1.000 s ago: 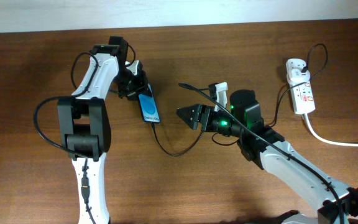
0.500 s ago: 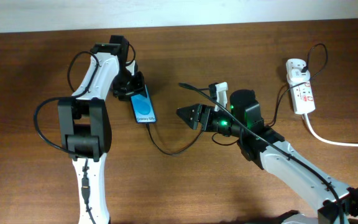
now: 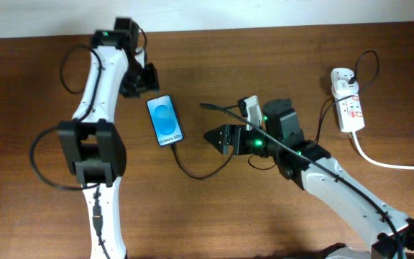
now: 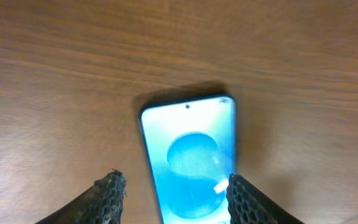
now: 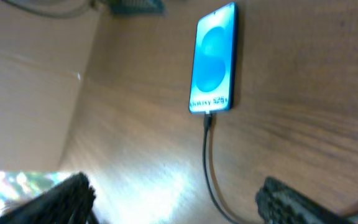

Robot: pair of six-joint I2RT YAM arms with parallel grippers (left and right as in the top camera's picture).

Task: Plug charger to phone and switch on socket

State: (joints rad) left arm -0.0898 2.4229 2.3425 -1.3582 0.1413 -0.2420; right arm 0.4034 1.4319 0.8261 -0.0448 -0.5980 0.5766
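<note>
Left gripper: My left gripper (image 4: 174, 186) hangs over the table with its jaws spread wide and nothing between them. Its fingers (image 4: 107, 193) are black and wedge-shaped with a diamond-mesh texture.

Right gripper: My right gripper (image 3: 218, 135) is also spread apart and empty. In its wrist view the dark fingertips are blurred at the bottom corners.

Phone: The phone (image 3: 164, 121) is a slim rounded rectangle with a glossy blue screen, a black bezel and black text at one end. It lies flat just ahead of the left gripper's fingertips, its camera end nearest them. The overhead view shows a gap between the two. It also lies ahead of the right gripper, well apart, with its text end turned that way.

Charger: The charger (image 3: 192, 175) is a thin, smooth black cable. Its plug tip (image 5: 209, 117) is seated in the text end of the phone. From there the cable curves in a loose loop toward the right gripper and passes under it.

Socket: The socket (image 3: 349, 106) is a white plastic oblong with red markings, well behind the right gripper and beside its arm. A thick white cord (image 3: 383, 161) trails from it. I cannot tell the switch position.

Table: The table (image 3: 34, 86) is dark brown wood with a fine streaked grain.
</note>
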